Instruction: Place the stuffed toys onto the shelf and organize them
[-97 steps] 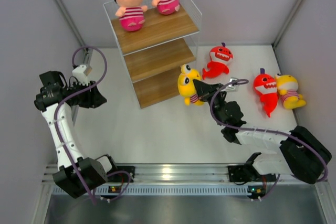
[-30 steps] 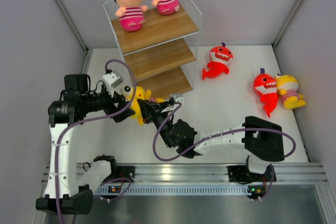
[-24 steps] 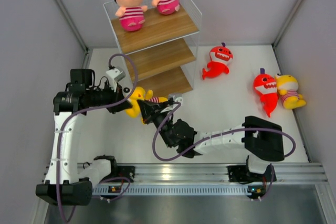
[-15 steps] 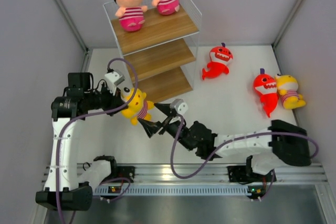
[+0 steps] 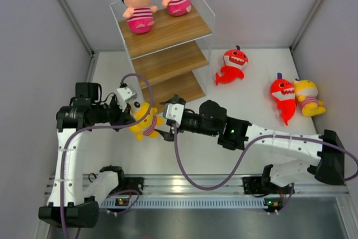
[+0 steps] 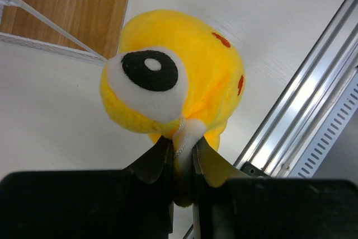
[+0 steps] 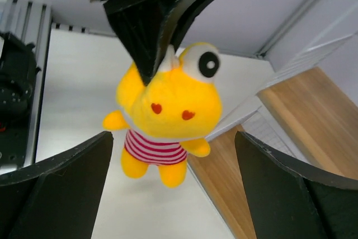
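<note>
Pinching the yellow doll (image 6: 179, 71) by its head loop just in front of the shelf (image 5: 173, 29), the left pincer (image 6: 180, 146) should hand it over to the right pincer (image 5: 166, 124) (which hangs spread beside it).

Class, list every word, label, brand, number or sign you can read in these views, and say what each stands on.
None can be read in any view. The yellow doll in the left gripper shows only two red heart marks and stripes; the shelf, red sharks and boy dolls carry no lettering.
</note>
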You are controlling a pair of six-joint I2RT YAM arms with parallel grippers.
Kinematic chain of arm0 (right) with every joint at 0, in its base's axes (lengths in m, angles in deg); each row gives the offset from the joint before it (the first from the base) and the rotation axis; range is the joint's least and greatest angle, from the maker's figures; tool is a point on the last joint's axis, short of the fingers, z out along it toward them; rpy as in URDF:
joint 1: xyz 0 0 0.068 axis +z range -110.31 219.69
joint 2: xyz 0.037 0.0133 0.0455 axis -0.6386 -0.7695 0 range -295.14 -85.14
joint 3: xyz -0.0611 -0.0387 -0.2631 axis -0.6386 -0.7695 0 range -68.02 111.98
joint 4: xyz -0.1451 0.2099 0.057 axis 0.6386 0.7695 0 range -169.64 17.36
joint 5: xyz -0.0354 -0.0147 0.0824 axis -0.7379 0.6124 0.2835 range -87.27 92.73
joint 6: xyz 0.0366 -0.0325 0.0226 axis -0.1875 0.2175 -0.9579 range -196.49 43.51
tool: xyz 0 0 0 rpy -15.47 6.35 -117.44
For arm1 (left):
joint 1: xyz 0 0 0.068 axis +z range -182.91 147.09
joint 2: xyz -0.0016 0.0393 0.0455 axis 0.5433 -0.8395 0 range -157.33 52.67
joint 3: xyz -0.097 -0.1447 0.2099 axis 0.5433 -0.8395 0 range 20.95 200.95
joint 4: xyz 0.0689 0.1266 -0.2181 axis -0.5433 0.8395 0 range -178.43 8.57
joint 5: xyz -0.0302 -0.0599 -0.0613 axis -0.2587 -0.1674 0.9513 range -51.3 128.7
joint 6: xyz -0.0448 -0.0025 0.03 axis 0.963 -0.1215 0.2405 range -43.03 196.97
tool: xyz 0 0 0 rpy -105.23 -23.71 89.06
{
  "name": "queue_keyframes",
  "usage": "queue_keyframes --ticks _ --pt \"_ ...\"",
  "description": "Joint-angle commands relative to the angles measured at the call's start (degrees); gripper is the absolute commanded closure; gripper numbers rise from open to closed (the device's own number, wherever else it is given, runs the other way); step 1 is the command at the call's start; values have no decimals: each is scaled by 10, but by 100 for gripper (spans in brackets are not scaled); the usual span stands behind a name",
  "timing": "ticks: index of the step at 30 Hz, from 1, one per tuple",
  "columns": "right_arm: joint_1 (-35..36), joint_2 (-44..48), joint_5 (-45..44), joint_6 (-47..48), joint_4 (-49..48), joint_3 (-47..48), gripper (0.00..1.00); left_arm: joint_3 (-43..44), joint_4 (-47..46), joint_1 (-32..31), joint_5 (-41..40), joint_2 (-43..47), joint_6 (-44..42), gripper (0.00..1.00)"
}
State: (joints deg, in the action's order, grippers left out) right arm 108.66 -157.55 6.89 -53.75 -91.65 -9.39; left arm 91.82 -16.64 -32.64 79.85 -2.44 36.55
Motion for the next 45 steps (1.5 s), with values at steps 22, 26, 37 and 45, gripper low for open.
queue_keyframes --ticks 22,26,37,45 --pt "-52 -152 56 -174 -130 32 100 0 20 1 66 -1 -29 41" --pt "-76 -107 -54 -208 -173 -51 100 13 21 1 17 -3 -6 6" --pt "-121 -160 -380 -199 -410 -125 100 18 20 1 -47 0 15 5" --pt "-147 -314 -423 -139 -608 -59 100 19 20 1 -72 12 9 4"
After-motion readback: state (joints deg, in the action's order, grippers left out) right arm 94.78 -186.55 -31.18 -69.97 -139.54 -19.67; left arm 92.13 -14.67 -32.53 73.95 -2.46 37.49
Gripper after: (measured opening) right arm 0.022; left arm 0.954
